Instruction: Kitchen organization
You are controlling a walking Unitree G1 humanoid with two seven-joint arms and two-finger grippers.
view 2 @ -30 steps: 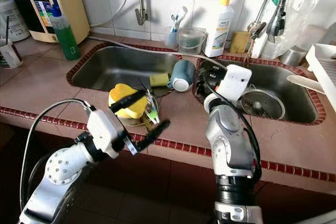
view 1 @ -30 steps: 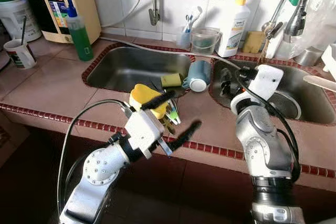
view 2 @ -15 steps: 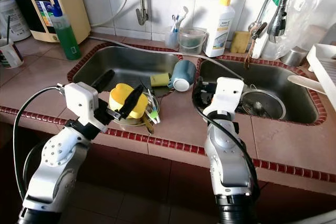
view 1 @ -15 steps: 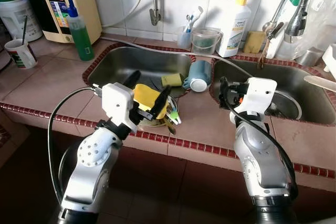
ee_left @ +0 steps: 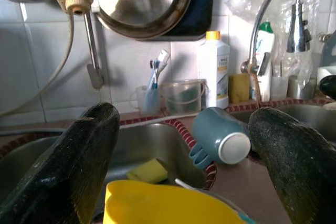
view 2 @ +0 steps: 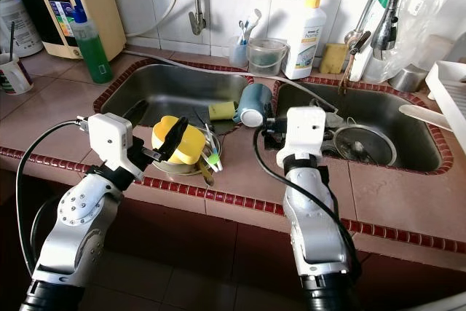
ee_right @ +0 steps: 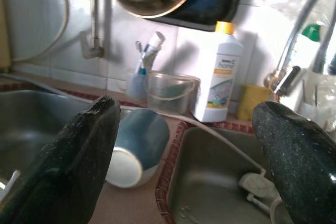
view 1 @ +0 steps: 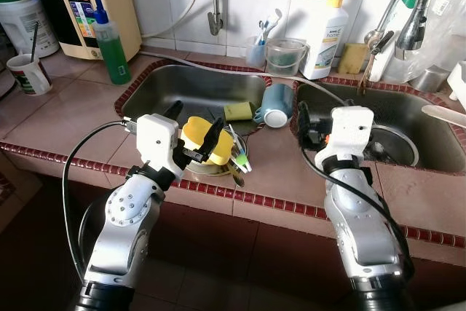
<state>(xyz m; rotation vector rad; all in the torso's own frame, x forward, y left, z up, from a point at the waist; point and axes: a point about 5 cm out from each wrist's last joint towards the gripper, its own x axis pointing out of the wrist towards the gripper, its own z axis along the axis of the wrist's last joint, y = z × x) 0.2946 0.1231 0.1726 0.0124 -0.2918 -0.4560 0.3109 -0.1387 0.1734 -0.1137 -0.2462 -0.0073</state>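
Note:
A yellow cup (view 1: 203,140) rests in a steel bowl (view 1: 215,167) with some cutlery, on the counter in front of the left sink. My left gripper (view 1: 194,123) is open, one finger on each side of the cup's top; the yellow cup (ee_left: 168,204) lies low between those fingers (ee_left: 79,166). A blue mug (view 1: 275,104) lies on its side at the left sink's rim, next to a yellow-green sponge (view 1: 238,111). My right gripper (view 2: 268,126) is open just right of the mug, over the divider. The blue mug (ee_right: 134,147) lies close ahead of it.
A green soap bottle (view 1: 111,49), a water purifier (view 1: 91,5) and a white mug (view 1: 28,75) stand at back left. A detergent bottle (view 1: 325,37), a clear cup (view 1: 282,54) and a faucet (view 1: 409,16) line the back wall. A white dish rack (view 2: 448,94) is at far right.
My left gripper swung back from the counter's front edge to straddle the yellow cup. My right gripper drew back from the right sink and shifted left toward the blue mug.

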